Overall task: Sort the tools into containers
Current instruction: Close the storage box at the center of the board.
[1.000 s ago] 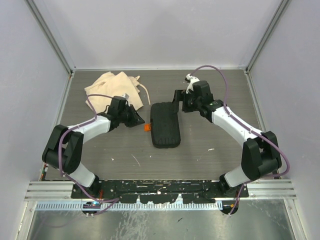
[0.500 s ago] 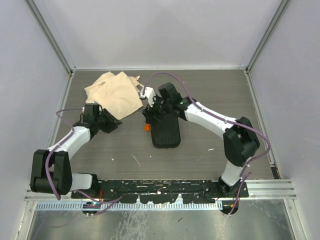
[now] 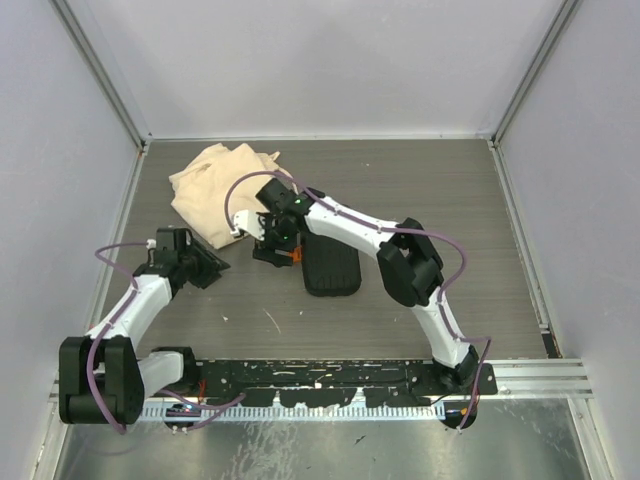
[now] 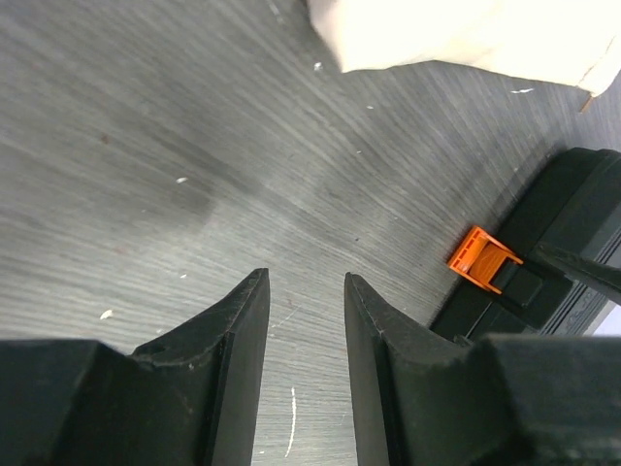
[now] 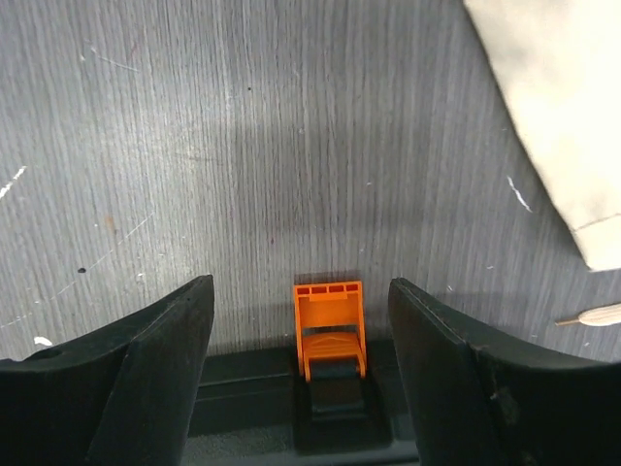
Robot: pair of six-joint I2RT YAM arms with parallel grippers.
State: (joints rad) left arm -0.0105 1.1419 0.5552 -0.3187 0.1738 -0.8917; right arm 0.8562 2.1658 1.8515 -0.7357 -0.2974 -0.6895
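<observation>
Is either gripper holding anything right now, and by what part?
Neither holds anything. The left gripper gapes over the table; the right gripper straddles the orange latch, jaws wide, not pinching.

The whole table (image 3: 450, 200) is seen from above and behind the arm bases (image 3: 165, 365), looking down and forward, from farthest off. From the left wrist, the tabletop is viewed close and obliquely past the left gripper (image 4: 306, 280), with the orange latch (image 4: 482, 257) of the black tool case (image 4: 572, 194) at right and the beige cloth bag (image 4: 437, 29) at the top edge. From the right wrist, the latch is seen almost straight down, very near, centred between the fingers (image 5: 146, 359) of the right gripper (image 5: 301, 283). Latch, case and bag are shared by all three views.
</observation>
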